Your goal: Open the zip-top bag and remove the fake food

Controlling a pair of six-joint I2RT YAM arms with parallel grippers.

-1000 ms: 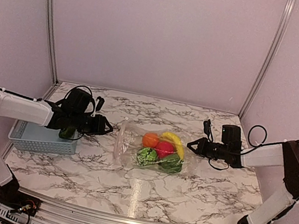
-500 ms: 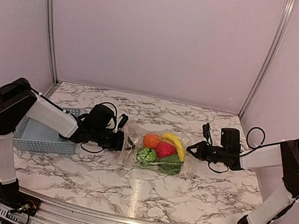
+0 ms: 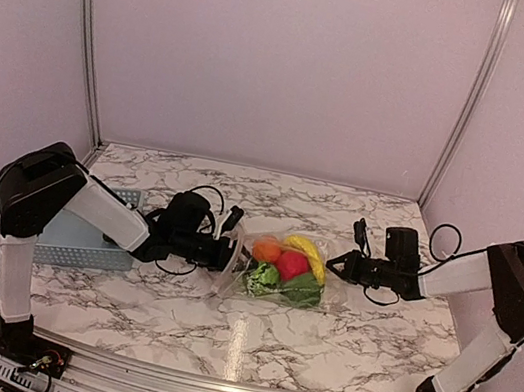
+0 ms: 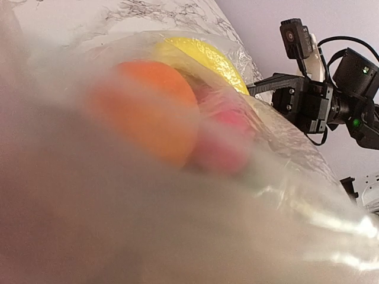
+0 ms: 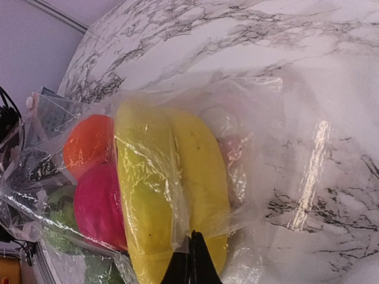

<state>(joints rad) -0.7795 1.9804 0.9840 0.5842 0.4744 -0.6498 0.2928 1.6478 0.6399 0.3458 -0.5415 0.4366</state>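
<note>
The zip-top bag (image 3: 278,278) lies crumpled at mid-table with the fake food inside: yellow banana (image 3: 308,250), orange ball (image 3: 267,249), red fruit (image 3: 293,264) and green vegetables (image 3: 261,277). My left gripper (image 3: 230,251) is reaching into the bag's left end. Blurred plastic (image 4: 284,171) fills the left wrist view and hides the fingers; the orange ball (image 4: 148,109) and banana (image 4: 207,59) show through it. My right gripper (image 5: 190,248) is shut on a fold of the bag (image 5: 260,148), right beside the banana (image 5: 201,177).
A light blue slatted basket (image 3: 64,251) stands at the left edge of the table, behind my left forearm. Metal frame posts rise at the back corners. The marble tabletop extends in front of and behind the bag.
My left gripper has travelled right, from over the basket to the bag's left end. The right gripper has kept its pinch on the bag's right edge.
</note>
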